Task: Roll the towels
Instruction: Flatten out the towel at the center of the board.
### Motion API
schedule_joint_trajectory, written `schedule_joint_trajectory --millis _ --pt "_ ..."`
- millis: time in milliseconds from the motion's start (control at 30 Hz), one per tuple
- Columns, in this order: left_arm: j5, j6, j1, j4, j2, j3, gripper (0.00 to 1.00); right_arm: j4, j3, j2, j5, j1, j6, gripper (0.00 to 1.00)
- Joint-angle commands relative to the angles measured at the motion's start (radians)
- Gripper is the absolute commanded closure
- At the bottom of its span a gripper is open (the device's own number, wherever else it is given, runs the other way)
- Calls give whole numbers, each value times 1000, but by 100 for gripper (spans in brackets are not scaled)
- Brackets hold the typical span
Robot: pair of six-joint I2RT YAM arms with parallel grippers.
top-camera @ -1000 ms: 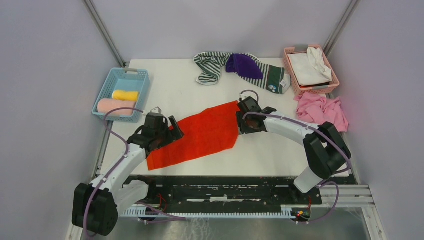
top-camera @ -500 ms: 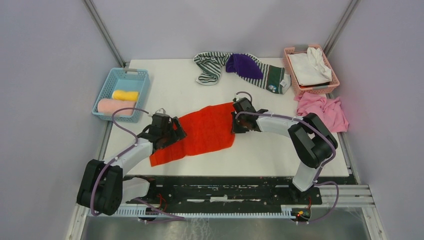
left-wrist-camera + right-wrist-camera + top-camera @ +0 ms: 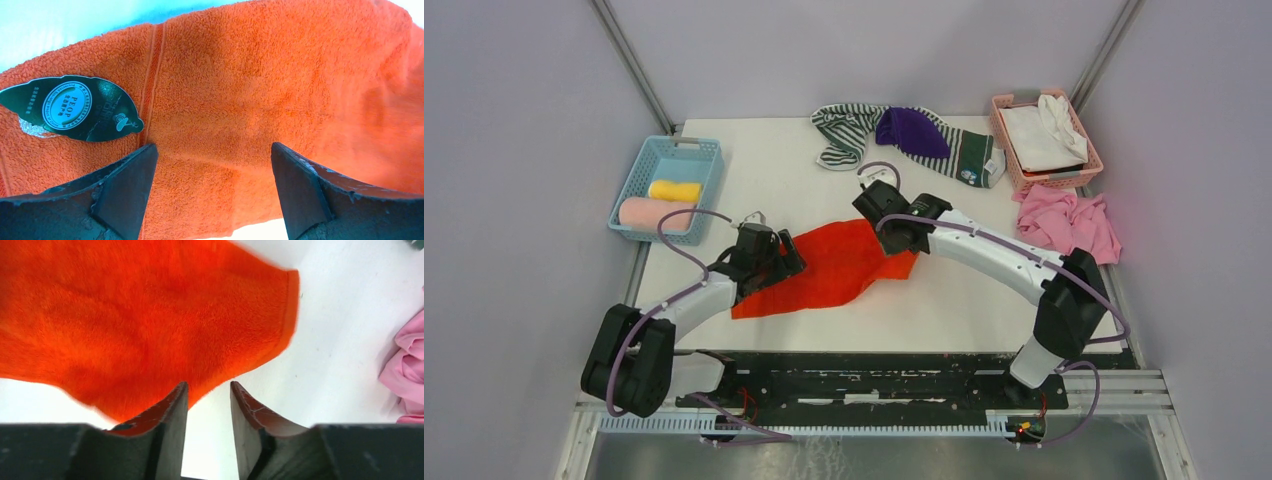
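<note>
robot lab test cell: plain grey panel walls [image 3: 524, 150], aluminium frame posts [image 3: 629, 60], white table [image 3: 764, 170].

A white tabletop [image 3: 764, 180] is seen under both claws. A light blue basket [image 3: 686, 143] is placed left of the left claw [image 3: 779, 262] and farther back, at the tabletop's edge. A pink basket [image 3: 1096, 158] is set behind the right claw [image 3: 902, 243], to its right; white fabric [image 3: 1039, 130] is laid in it. A black rail [image 3: 874, 375] is fixed on the near side of both claws.
</note>
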Motion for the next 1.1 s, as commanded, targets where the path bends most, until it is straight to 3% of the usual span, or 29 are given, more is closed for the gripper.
schedule_joint_trajectory --millis 0,133,367,633,933,1067 --pt "-36 -16 -5 -100 11 -48 9 -28 -94 -69 -13 -19 -31 53" --pt "-41 -17 -4 -111 -7 -55 9 9 -164 -83 -45 -62 -19 51" --pt "-36 -21 -7 -109 9 -46 9 224 -362 -93 -237 -198 59 53" --pt "-15 -30 -64 -63 138 21 8 354 -489 -31 -333 -329 91 53" --pt "3 -31 -116 -48 324 224 6 336 -486 59 -200 -530 129 54" --pt "-56 -18 -114 -91 310 317 4 322 -433 30 -165 -567 105 53"
